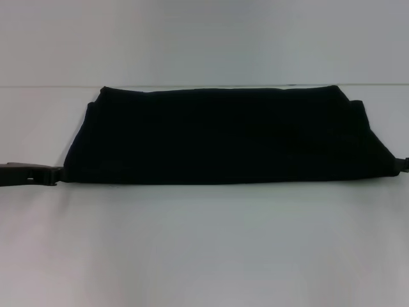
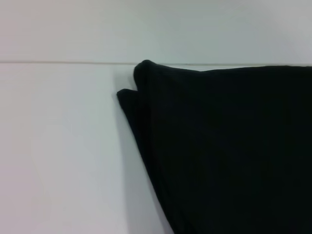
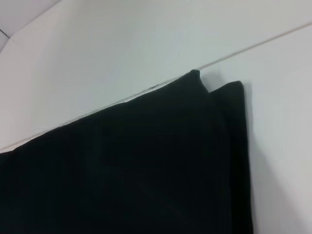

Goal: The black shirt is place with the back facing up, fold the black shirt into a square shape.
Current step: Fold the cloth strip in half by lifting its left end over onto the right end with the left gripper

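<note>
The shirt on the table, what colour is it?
The black shirt is plain black, no print; the head view shows it best.

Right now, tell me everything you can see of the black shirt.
The black shirt is plain, matte, soft-looking fabric, already folded into a wide band lying flat across the white table. At each end the layers step, with one edge peeking out past another. No print shows. The left gripper sits at its near left corner and the right gripper at its near right corner; whether they pinch the cloth is unclear.
</note>
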